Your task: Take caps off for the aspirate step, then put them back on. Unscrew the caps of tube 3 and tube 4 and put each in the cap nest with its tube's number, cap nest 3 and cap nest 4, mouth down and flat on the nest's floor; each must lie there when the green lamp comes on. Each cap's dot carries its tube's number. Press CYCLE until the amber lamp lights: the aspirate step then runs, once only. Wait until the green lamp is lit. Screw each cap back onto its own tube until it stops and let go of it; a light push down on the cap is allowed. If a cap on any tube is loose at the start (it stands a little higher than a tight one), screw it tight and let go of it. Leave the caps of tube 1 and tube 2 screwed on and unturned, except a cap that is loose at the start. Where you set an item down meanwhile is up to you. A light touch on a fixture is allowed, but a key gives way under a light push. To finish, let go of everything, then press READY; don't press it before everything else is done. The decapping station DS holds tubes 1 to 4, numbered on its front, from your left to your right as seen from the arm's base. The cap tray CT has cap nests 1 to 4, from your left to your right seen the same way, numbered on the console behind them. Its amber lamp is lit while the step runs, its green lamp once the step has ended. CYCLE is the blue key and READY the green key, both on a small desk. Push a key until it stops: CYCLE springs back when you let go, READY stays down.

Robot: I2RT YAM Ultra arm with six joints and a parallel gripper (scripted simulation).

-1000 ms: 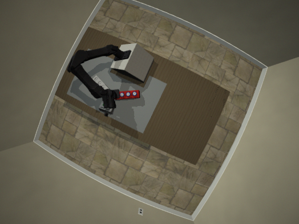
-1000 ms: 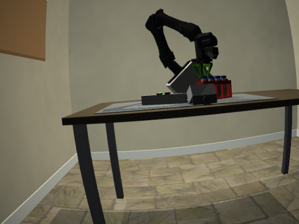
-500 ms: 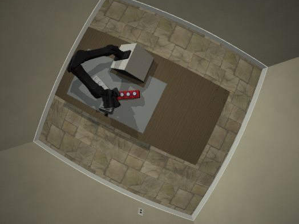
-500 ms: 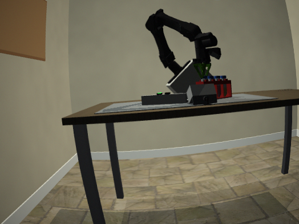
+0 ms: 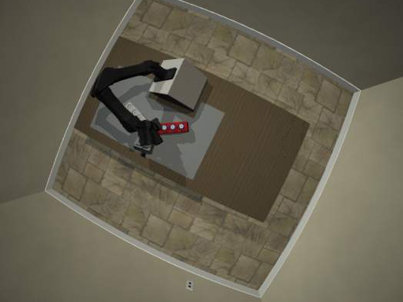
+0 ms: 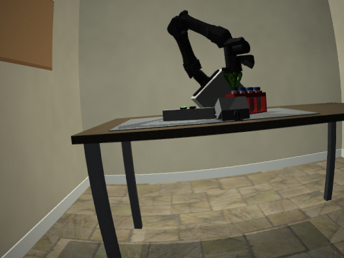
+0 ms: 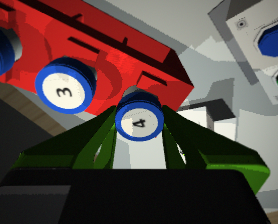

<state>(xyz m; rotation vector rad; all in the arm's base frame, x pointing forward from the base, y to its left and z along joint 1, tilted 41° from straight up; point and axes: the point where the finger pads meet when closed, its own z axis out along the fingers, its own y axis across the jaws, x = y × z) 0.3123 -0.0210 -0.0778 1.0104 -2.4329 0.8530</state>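
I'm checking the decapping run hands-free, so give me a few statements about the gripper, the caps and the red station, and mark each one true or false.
1. The gripper is shut on cap 4. True.
2. Cap 3 lies in a cap nest. False: it sits on its tube in the red station.
3. The green fingers stand on either side of cap 4. True.
4. Cap 3 is white-rimmed with a blue dot. False: its rim is blue and its dot white.
5. In the top view three caps on the red station show clear of the arm. True.
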